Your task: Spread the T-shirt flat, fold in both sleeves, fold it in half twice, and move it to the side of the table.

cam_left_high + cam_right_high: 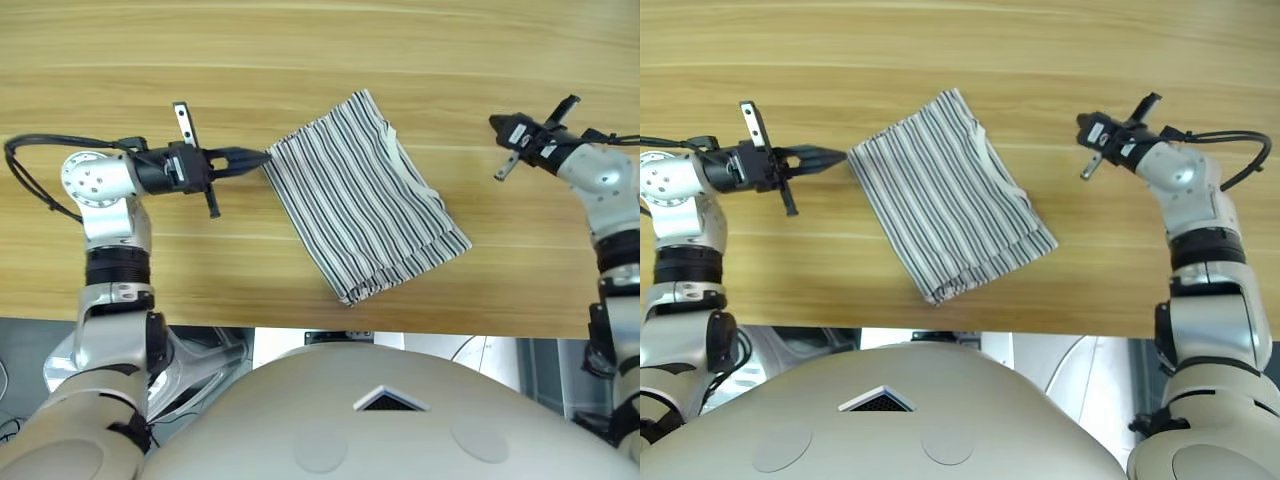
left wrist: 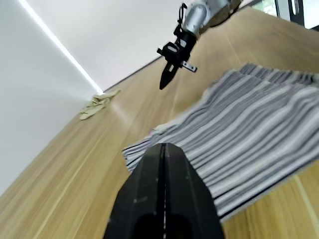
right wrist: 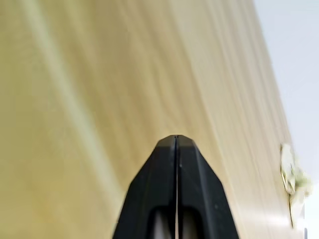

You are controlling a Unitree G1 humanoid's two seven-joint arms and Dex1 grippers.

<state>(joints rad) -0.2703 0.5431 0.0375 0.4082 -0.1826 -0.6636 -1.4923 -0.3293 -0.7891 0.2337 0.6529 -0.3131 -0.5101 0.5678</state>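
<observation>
Folded T-shirt (image 1: 365, 195), apparently quartered, on table (image 1: 300, 40)

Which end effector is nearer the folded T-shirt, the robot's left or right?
Left. The left end effector is at the T-shirt corner; the right end effector sits apart beyond the opposite side.

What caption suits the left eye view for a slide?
Folded grey-striped T-shirt on wooden table, shut left claw beside its corner.

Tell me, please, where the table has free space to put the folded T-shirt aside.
The widest bare wood is the far strip of the table beyond the striped T-shirt. Another free patch lies between the T-shirt's right edge and the right gripper. It is crowded at the T-shirt's left corner, where the left gripper points with shut fingers.
</observation>
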